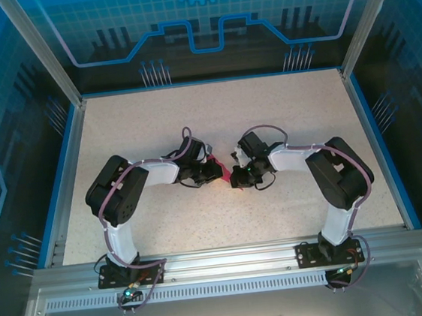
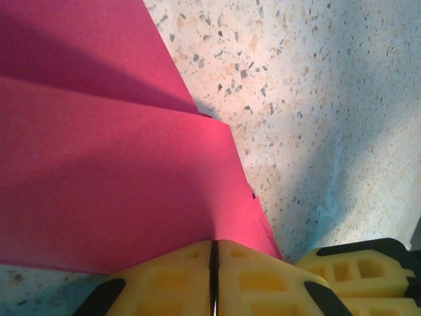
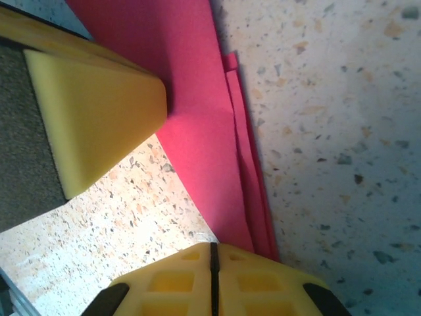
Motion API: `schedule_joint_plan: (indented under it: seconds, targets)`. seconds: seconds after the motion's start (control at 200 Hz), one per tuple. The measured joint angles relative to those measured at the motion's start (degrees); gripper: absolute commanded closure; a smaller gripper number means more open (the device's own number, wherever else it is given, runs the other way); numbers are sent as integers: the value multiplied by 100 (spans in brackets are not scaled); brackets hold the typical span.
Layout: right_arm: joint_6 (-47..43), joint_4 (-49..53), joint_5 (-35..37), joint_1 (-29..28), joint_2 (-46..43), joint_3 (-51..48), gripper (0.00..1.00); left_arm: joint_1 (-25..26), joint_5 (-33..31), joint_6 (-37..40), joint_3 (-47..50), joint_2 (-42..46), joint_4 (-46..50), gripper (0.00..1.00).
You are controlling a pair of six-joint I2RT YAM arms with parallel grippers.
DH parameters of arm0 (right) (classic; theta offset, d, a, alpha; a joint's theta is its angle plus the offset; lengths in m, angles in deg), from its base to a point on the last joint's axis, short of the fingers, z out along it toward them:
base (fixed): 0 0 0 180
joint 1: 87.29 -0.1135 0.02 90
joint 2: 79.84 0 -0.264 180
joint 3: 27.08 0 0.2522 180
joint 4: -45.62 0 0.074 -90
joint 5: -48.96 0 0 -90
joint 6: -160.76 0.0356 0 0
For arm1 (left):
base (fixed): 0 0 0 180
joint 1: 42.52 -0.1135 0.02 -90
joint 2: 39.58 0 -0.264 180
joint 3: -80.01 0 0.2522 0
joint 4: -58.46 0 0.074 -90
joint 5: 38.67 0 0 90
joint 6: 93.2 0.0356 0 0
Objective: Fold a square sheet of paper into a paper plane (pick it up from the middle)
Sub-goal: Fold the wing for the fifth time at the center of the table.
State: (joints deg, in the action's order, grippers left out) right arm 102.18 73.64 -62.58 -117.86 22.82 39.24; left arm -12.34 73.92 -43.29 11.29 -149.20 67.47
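The paper plane is magenta-pink paper folded into layers, lying on the speckled table between the two grippers. In the left wrist view it spreads wide, with a stepped flap edge running diagonally. My left gripper is shut, and the paper runs into its closed seam. My right gripper is shut too, its tip resting over the narrow layered end of the paper, which passes under one finger. The left gripper's fingers touch the paper from the other side. From above, the left gripper and right gripper nearly meet.
The speckled table is framed by blue rails and an aluminium bar at the near edge. Both arms bend inward from their bases toward the middle. The right gripper's fingers sit close beside the left gripper.
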Motion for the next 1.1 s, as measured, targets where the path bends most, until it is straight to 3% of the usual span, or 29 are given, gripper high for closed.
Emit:
schedule_joint_plan:
  seconds: [0.29, 0.565, 0.77, 1.1]
  targets:
    - [-42, -767, -831, 463, -63, -542, 95, 11, 0, 0, -24, -24, -9, 92]
    - [-177, 236, -269, 317, -929, -376, 93, 11, 0, 0, -39, -26, 7, 92]
    - [-251, 328, -140, 66, -649, -122, 94, 11, 0, 0, -42, -26, 7, 92]
    - [-256, 306, 4, 184, -310, -219, 96, 11, 0, 0, -46, -28, 20, 92]
